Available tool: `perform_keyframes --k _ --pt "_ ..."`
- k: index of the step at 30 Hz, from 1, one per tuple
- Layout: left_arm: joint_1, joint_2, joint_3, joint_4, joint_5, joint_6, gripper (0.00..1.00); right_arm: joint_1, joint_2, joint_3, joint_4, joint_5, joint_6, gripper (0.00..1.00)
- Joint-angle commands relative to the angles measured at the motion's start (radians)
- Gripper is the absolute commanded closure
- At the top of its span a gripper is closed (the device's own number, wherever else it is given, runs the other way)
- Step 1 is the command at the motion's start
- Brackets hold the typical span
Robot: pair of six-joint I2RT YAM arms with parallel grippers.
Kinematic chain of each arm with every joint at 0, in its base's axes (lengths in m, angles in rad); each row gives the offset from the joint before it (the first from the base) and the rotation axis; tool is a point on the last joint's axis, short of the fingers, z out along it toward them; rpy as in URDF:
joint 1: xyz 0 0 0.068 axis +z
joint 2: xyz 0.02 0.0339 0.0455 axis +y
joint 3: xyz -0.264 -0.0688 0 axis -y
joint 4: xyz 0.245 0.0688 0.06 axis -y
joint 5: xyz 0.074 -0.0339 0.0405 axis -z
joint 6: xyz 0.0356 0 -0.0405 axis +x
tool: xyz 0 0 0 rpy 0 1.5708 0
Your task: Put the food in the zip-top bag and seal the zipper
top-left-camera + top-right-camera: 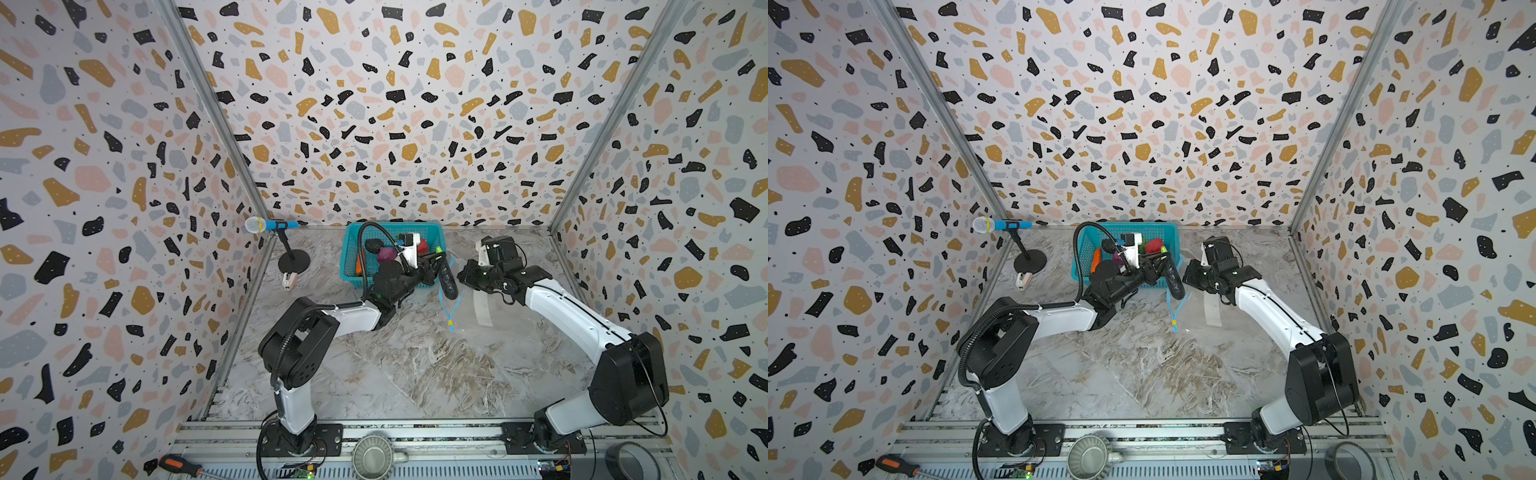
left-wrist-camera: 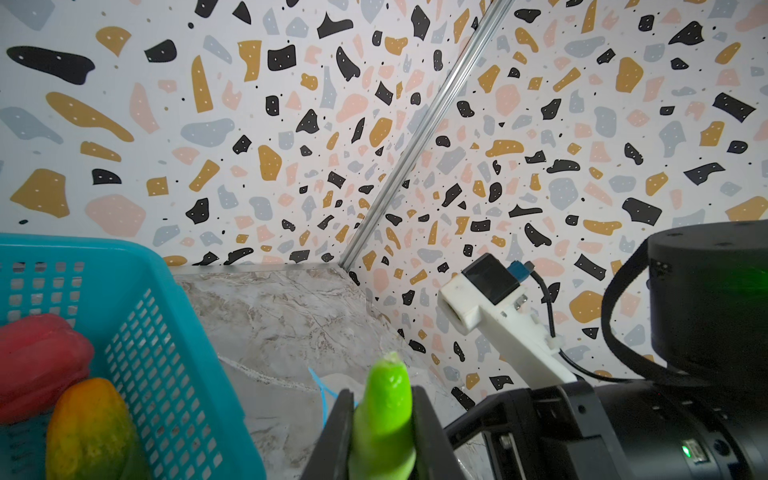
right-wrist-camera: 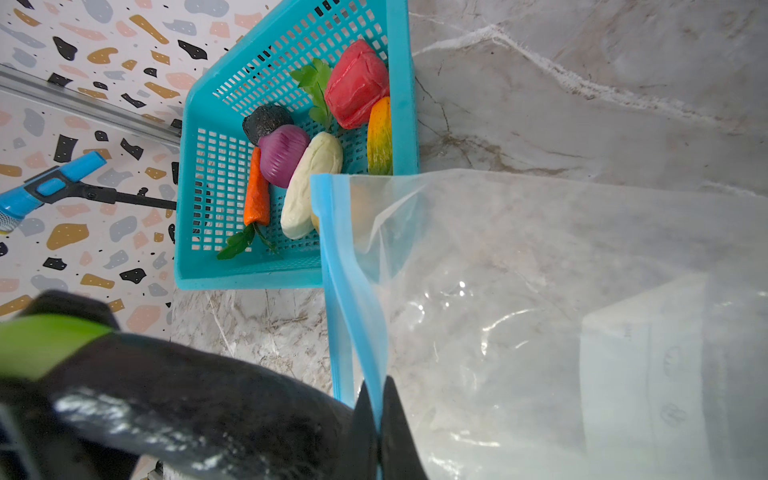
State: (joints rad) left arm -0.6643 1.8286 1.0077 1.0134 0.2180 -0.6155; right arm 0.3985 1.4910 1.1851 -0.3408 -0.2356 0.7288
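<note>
My left gripper (image 2: 382, 419) is shut on the bright green stem (image 2: 384, 399) of a dark eggplant (image 1: 448, 282), which hangs just past the teal basket's (image 1: 351, 266) near right corner, next to the bag's mouth. My right gripper (image 3: 379, 411) is shut on the zipper (image 3: 353, 299), the light blue strip of the clear zip-top bag (image 3: 540, 291), and lifts that edge. The yellow slider tab (image 1: 450, 322) sits at the strip's near end. In the basket lie a red pepper (image 3: 357, 83), purple onion (image 3: 284, 153), carrot (image 3: 257, 191), white radish (image 3: 311, 183) and green leaves (image 3: 316, 87).
A toy microphone (image 1: 270, 225) on a black stand (image 1: 294, 261) is at the back left, with a small white clip (image 1: 289, 279) beside it. On the front rail lie a screwdriver (image 1: 178, 463), a metal cup (image 1: 372, 455) and a tape roll (image 1: 631, 459). Patterned walls enclose three sides.
</note>
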Motion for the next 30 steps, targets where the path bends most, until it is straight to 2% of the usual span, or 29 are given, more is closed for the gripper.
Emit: perform_keyframes --k 1,12,23,30 --pt "-0.006 0.006 -0.010 0.053 -0.014 0.026 1.00 -0.004 -0.048 0.047 -0.026 0.003 0.000 1.00" --pt "-0.014 0.029 -0.011 0.077 -0.008 0.000 0.96 -0.004 -0.049 0.039 -0.020 0.001 0.001 1.00" --pt "-0.023 0.032 -0.014 0.084 -0.008 0.016 0.75 -0.005 -0.050 0.033 -0.014 -0.004 0.003 1.00" --pt "-0.024 0.031 -0.017 0.091 -0.008 0.016 0.66 -0.004 -0.052 0.028 -0.011 -0.004 0.004 1.00"
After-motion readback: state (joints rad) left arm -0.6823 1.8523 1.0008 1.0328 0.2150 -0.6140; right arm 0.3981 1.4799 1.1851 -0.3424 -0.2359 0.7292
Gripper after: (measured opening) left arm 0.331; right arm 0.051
